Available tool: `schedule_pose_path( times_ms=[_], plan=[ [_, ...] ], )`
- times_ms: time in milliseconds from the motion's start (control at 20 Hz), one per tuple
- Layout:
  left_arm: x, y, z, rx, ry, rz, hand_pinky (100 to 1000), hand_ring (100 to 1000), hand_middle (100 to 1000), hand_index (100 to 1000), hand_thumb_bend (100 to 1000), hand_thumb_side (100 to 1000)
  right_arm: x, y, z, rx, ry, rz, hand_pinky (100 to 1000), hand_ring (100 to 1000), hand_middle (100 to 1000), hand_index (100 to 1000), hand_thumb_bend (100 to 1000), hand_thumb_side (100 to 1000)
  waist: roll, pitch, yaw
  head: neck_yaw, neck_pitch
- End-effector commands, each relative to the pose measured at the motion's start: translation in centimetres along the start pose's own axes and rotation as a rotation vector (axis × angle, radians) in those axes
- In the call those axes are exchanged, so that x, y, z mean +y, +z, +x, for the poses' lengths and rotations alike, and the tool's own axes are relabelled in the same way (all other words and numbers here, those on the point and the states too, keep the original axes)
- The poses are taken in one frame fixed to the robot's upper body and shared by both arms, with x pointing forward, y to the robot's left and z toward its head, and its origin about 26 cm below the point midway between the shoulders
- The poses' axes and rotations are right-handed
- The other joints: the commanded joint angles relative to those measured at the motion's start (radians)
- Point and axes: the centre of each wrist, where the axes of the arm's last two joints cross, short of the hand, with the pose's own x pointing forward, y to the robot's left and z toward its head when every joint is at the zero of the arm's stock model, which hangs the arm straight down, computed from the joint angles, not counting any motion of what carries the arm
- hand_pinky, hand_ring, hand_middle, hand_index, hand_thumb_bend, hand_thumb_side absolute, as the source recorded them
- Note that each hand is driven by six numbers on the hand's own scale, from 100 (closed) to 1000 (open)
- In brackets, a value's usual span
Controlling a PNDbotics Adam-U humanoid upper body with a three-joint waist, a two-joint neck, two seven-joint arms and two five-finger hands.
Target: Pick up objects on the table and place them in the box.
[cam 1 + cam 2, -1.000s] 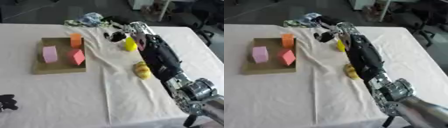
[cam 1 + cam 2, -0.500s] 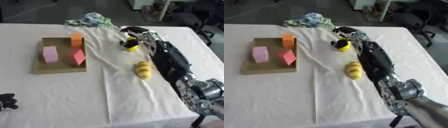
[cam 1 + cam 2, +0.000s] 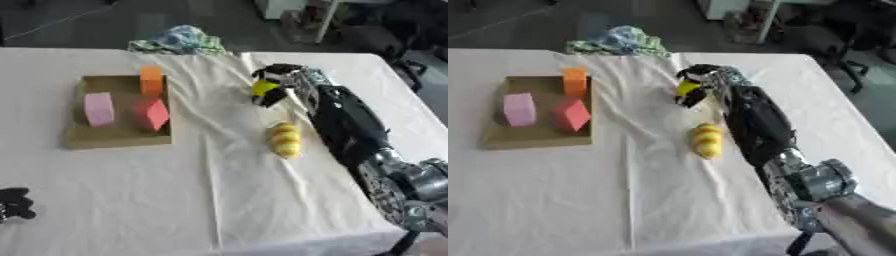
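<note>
A white cloth covers the table (image 3: pixel 131 200), creased down the middle. Toward its left side sits the shallow brown box (image 3: pixel 83 140), already holding a pink block (image 3: pixel 98 108), a red block (image 3: pixel 150 113) and an orange block (image 3: pixel 151 80). A bundle of patterned fabric (image 3: pixel 179 40) lies at the far edge.

The right arm reaches in from the lower right corner across the cloth, and the right hand (image 3: pixel 282 82) has its fingers curled round a small yellow piece (image 3: pixel 263 87), which looks lifted just clear of the cloth, to the right of the box. A second yellow thing, lumpy and oblong (image 3: pixel 284 140), lies on the cloth beside the forearm, nearer the camera.

The left hand (image 3: pixel 13 205) rests at the lower left edge; whether its fingers are curled or straight cannot be made out.

The step in hand looks like carrying the yellow piece to the box. To do it well, keep it high enough to pass the near wall, aim for the bare floor in front of the blocks, and let go only once it is low inside
</note>
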Motion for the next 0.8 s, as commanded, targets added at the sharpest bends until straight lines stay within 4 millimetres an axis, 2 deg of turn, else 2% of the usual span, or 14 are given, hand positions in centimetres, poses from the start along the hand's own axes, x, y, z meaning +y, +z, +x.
schedule_pose_path(
  times_ms=[50,200,400,600,800],
  plan=[
    [0.5,-0.1,0.5,-0.016,-0.015,0.010,805,565,570,738,100,1000,-2.3,0.8,-0.6,0.002,0.028,-0.113,719,621,606,739,116,100,0.000,-0.024,-0.003,0.002,0.004],
    [0.4,-0.1,0.5,-0.016,-0.014,0.008,805,565,570,738,100,1000,-3.9,1.1,0.3,-0.056,0.048,-0.264,677,516,520,673,100,100,0.000,-0.024,-0.003,0.002,0.004],
    [0.4,-0.2,0.5,-0.016,-0.014,0.005,806,565,570,738,100,1000,-6.2,1.6,2.7,-0.191,0.070,-0.454,664,472,489,655,100,100,-0.001,-0.024,-0.001,-0.001,0.004],
    [0.3,-0.3,0.6,-0.021,-0.012,-0.002,806,565,570,738,100,1000,-7.9,1.6,6.4,-0.344,0.062,-0.553,670,466,481,658,100,100,0.001,-0.023,0.006,-0.006,0.004],
    [0.1,-0.6,0.8,-0.031,-0.009,-0.014,806,565,570,739,100,1000,-8.5,1.2,11.0,-0.492,-0.014,-0.590,680,493,498,681,100,100,0.006,-0.019,0.017,-0.020,0.004]
  ],
)
